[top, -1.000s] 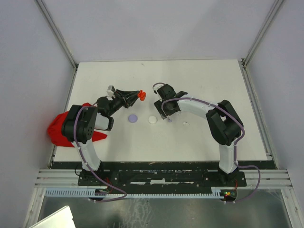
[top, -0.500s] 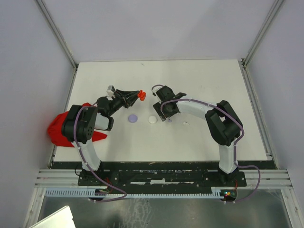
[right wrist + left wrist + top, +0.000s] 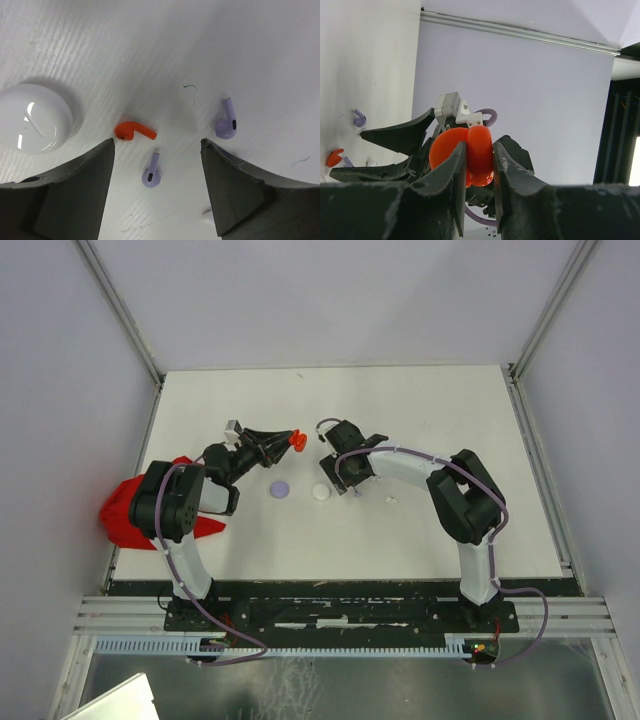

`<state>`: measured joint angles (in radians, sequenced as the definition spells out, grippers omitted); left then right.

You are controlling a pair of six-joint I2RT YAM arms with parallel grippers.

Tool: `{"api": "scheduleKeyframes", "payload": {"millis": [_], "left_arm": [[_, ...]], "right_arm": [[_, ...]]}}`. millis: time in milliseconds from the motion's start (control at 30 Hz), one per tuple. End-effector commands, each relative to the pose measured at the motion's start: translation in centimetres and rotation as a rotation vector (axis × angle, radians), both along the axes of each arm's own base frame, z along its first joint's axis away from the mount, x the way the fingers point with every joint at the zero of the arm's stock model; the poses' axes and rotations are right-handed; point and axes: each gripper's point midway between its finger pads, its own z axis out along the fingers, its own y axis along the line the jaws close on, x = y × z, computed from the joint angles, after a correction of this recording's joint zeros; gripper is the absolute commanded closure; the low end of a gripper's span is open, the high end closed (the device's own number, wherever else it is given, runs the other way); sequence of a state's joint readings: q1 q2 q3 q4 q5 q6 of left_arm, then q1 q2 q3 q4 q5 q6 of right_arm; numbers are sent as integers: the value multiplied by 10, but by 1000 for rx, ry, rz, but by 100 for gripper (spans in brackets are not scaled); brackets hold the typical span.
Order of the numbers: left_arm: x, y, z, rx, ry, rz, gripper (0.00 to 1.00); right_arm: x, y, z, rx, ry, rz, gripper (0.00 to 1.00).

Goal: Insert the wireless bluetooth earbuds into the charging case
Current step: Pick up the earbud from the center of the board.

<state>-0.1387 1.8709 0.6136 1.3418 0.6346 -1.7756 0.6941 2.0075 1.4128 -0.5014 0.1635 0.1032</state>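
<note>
Red-orange plastic first: the charging case (image 3: 472, 152) is pinched tight between the left jaws, its two rounded halves side by side, held up off the desk (image 3: 430, 420) at about eleven o'clock from the white disc (image 3: 320, 493).

Over on the other side, the right jaws stand wide apart and hold nothing, poised above a small cluster of earbuds lying on the desk. The red earbud (image 3: 134, 131) lies in the gap between the two fingers. A lilac earbud (image 3: 151, 173) sits at its five o'clock, near but apart. A second lilac earbud (image 3: 226, 121) lies at its three o'clock, just off one fingertip.

The white disc sits at nine o'clock of the red earbud. A lilac disc (image 3: 280, 490) lies at nine o'clock of the white one. A red cloth heap (image 3: 125, 512) slumps at the desk's nine o'clock edge.
</note>
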Motion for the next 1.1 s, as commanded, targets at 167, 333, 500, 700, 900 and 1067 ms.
{"api": "scheduleKeyframes", "payload": {"millis": [167,333,500,700,900,1067], "left_arm": [[-5,4,20,-6,-92,-2,97],[-6,3,19,-7,-92,-4,97],[-5,4,20,-8,-92,-3,97],[-5,4,19,-8,-92,-2,97],[-4,5,19,-9,-90,1,97],[-4,6,18,-10,-88,1,97]], "right_arm": [[21,13,13,6,-68,8,22],[28,11,14,-19,-88,1,22],[35,11,14,-39,-104,-15,22],[42,11,16,-39,-112,-32,22],[35,25,23,36,-83,10,24],[23,32,20,74,-27,49,28]]}}
